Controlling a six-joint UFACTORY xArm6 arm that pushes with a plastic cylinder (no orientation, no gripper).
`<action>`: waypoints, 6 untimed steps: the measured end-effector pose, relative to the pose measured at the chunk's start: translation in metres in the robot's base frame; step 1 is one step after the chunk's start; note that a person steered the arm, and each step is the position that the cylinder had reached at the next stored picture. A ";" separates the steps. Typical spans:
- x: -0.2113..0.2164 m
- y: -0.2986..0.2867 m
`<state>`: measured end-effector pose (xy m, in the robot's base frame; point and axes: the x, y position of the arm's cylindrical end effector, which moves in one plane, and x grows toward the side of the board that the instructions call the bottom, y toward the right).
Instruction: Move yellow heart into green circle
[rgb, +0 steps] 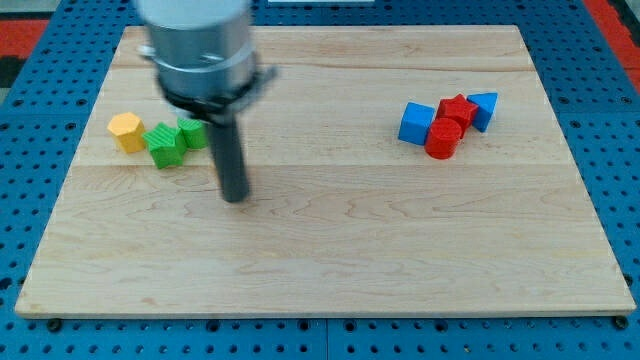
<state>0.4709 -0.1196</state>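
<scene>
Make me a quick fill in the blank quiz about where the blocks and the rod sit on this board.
1. The yellow block lies at the view's ____ side.
2. My tip sits just to the view's right of the ____ blocks.
3. The red blocks are clustered with ____ blocks.
Missing words: left; green; blue

Our arm's grey body (196, 45) is blurred, cut off by the view's top, and hides part of a green block (193, 132) near the board's left edge.
</scene>
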 end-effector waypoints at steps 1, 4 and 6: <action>-0.044 -0.030; -0.002 0.025; -0.049 0.035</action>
